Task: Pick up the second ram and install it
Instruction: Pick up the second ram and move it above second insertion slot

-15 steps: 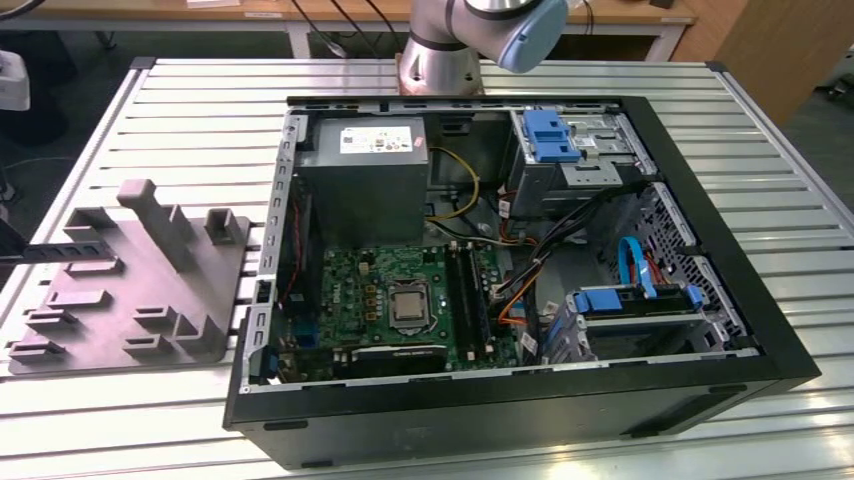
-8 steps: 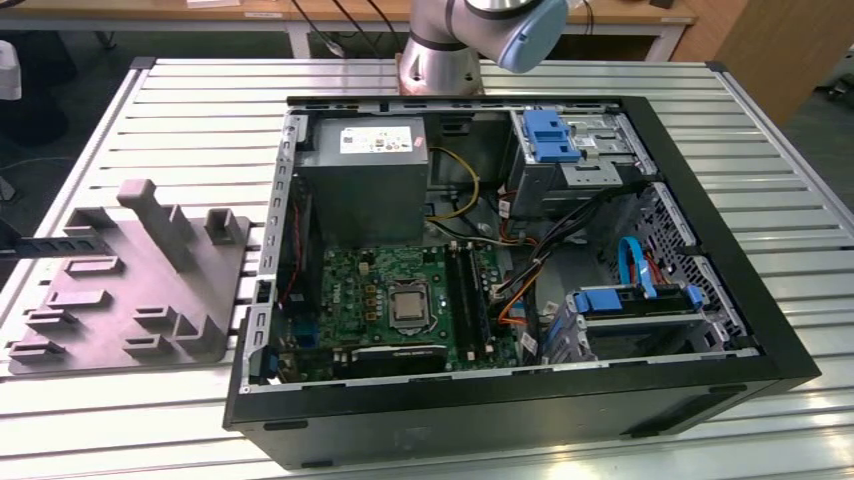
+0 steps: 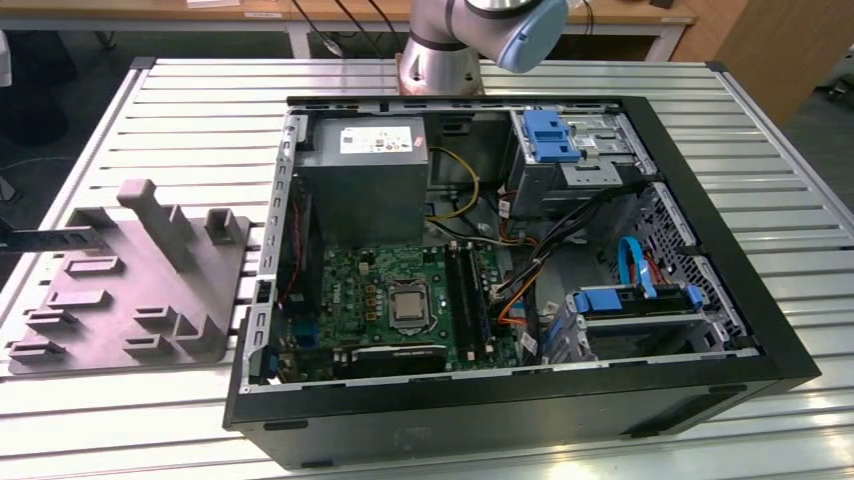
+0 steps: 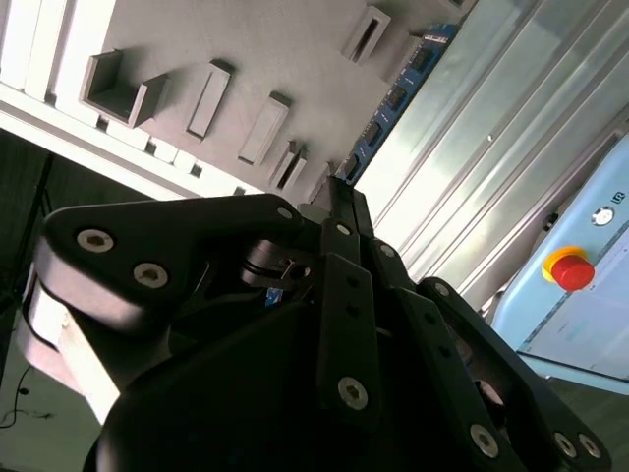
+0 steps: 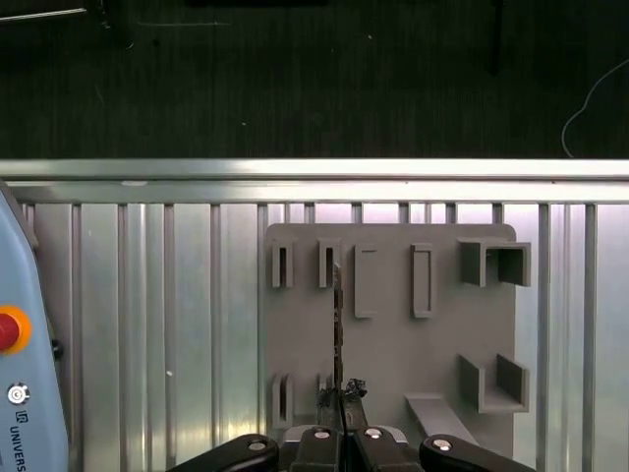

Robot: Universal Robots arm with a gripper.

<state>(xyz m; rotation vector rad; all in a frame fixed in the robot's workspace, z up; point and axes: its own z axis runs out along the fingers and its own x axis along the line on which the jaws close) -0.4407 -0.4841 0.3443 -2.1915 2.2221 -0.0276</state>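
Nearest, the gripper [image 5: 341, 395] is clamped on the ram [image 5: 337, 324], whose long axis points straight away from the jaws, above the grey slotted block [image 5: 393, 364]. A thin dark edge is seen in the first wrist view; a blue face with dark chips in the second. The open computer case [image 3: 534, 405] is shown in the exterior view.

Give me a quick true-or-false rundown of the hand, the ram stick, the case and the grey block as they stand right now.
1. The hand is shut on the second ram. True.
2. The second ram is seated in the motherboard. False: it is in the hand, by the grey block.
3. The case lies open, with the motherboard exposed. True.
4. The grey block sits inside the case. False: it lies on the slatted table, on the exterior view's left of the case.
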